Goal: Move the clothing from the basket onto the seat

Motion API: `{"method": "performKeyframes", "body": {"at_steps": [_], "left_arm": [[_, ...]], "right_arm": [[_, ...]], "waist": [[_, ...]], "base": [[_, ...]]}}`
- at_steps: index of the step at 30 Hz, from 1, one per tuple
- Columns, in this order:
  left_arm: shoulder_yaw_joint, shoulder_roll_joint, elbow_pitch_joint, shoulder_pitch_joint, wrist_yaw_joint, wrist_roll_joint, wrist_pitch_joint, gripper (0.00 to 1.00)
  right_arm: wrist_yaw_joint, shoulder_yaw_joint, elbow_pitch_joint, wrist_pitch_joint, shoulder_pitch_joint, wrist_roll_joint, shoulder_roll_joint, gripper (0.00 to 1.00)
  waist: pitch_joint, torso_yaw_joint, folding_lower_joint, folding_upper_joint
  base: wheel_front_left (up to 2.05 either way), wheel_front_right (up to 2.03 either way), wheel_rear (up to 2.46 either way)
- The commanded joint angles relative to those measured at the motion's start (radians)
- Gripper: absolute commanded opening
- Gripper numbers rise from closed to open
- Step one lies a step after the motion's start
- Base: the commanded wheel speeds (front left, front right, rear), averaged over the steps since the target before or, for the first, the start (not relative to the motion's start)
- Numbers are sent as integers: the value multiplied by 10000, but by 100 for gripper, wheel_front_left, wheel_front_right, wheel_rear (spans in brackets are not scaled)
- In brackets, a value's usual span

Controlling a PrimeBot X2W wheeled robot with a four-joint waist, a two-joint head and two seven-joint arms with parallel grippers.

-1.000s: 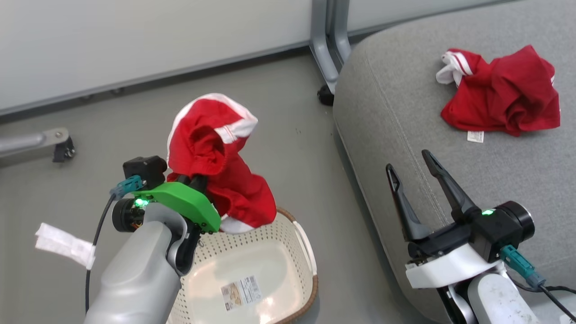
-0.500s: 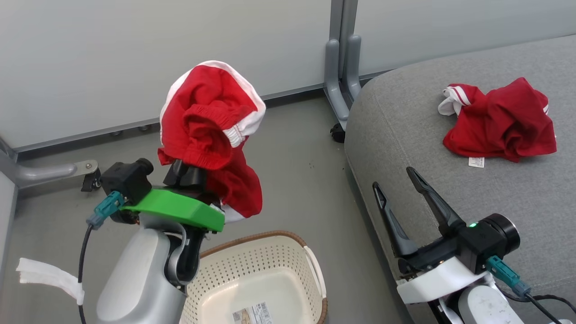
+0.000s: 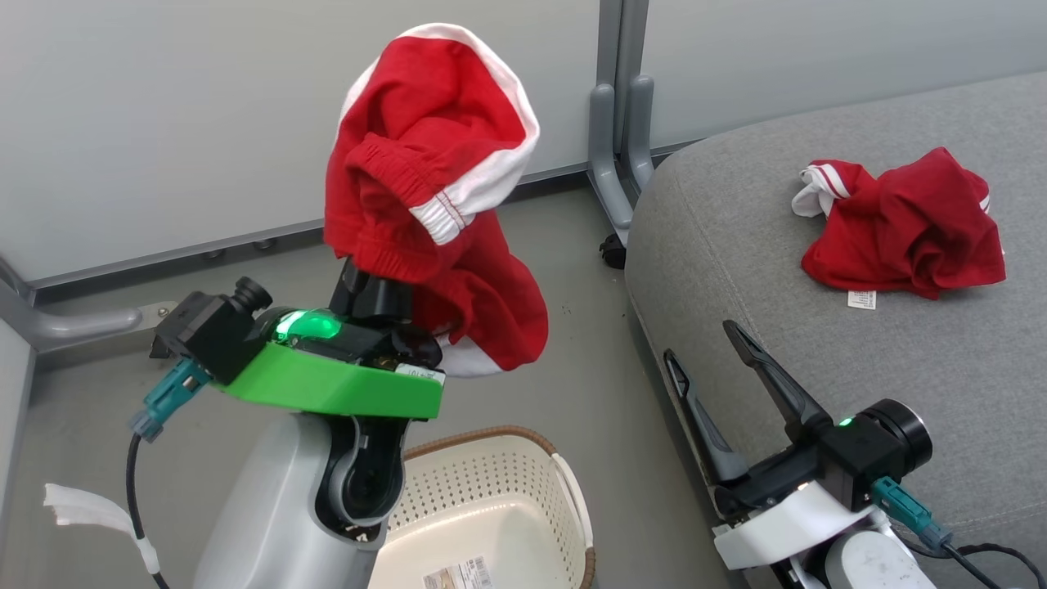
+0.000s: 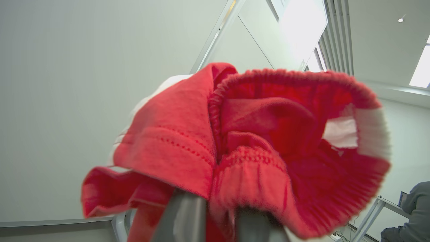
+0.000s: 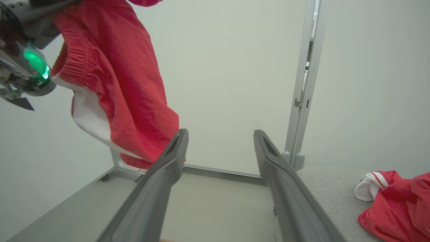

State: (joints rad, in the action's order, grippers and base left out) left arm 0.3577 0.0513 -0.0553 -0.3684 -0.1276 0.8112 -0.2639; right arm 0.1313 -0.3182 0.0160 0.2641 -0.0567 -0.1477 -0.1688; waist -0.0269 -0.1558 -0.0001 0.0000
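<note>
Grey floor and a pale wall panel back the scene. The left claw points upward, pinched nearly shut on one red garment that bunches over its fingers and drapes down its right side. Below it and a little to its right sits the basket, holding nothing but a paper label. Well off to the claw's right lies the seat, where the other red garment rests crumpled.

The step in hand looks like the carry across. To do it well, I'd judge the load should travel high enough for the hanging hem to pass over the seat's rounded edge, then come down on bare cushion short of the other garment before the fingers part. Cloth is wrapped over the fingertips, so it may cling on release — a small tilt toward the seat would help.

The right claw stands spread wide and empty between the left claw and the seat, fingers over the cushion's near edge — roughly on the path across, where it could snag the hem. Beyond the left claw, up to its right, a grey metal post with a caster stands by the seat's corner. A white paper strip is stuck to its cable, down to its left.
</note>
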Motion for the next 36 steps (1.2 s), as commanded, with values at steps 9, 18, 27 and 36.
{"method": "performKeyframes", "body": {"at_steps": [9,18,27,36], "left_arm": [[592,4,555,-55,-48,1644,-4,0],[538,2,579,-185,-33,1501,-4,0],[842,3,548,-377,6,1949,-4,0],[1574,1,940,-601,212,2616,-1,0]], "right_arm": [[-10,-174,-32,5,21,-49,45,100],[-10,-226,91,5,-71,39,-5,100],[-12,-1698,653,5,-358,1872,-496,100],[-12,-2051,-26,5,-714,2881,-249,100]], "waist": [[81,-85,1,0],[106,-141,1,0],[106,-67,1,0],[45,202,1,0]], "base": [[0,0,0],[0,0,0],[0,0,0],[0,0,0]]}}
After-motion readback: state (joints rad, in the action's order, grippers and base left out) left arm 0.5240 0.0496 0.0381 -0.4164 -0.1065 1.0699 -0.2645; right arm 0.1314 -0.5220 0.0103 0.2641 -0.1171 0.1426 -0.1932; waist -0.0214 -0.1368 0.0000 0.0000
